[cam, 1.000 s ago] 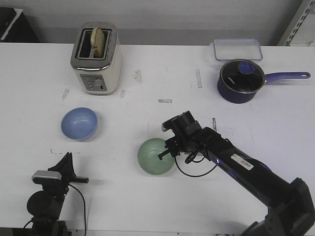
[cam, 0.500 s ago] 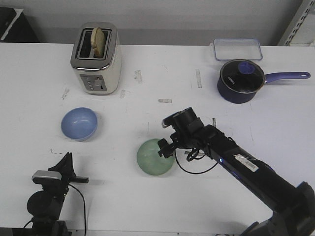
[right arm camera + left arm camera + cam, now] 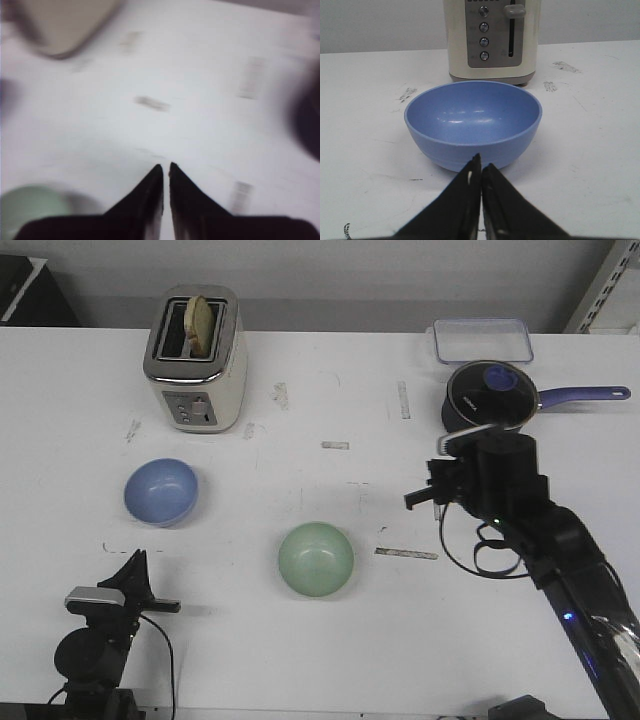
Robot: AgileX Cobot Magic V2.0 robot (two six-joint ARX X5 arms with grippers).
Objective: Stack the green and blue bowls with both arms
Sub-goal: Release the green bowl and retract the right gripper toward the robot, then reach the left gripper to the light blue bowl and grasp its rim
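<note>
Green bowl [image 3: 316, 558] alone mid-counter [image 3: 300, 370], blue bowl [image 3: 160, 491] well apart before the toaster [image 3: 196, 358], right gripper [image 3: 415, 498] raised, jaws clenched empty, left gripper [image 3: 480, 172] clenched just short of blue bowl.

A cream and chrome two-slot toaster [image 3: 195, 360] stands at the far left of the white table [image 3: 300, 390], with a slice of bread [image 3: 201, 323] upright in one slot. At the far right sits a dark navy saucepan with a glass lid [image 3: 491, 400], its purple handle pointing right. Just behind it lies a clear rectangular plastic container [image 3: 483, 340].
</note>
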